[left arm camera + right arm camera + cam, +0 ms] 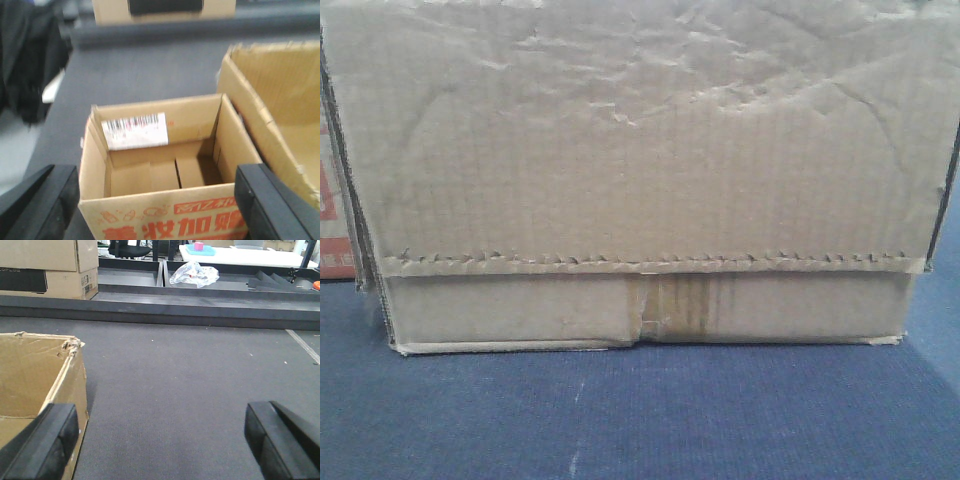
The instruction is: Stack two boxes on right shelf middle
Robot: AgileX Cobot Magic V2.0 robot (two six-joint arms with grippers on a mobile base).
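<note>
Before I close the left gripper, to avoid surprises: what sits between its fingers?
Left wrist view: an open red-printed carton sits between the fingers of the left gripper; the tan box lies beside it.

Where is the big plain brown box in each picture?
Front view: the big box fills almost the whole picture, its side facing the camera.
Left wrist view: big box at the right edge, open, beside the small red-printed box.
Right wrist view: big box in the lower left corner, open.
Shared landmark: the carpet it stands on.
</note>
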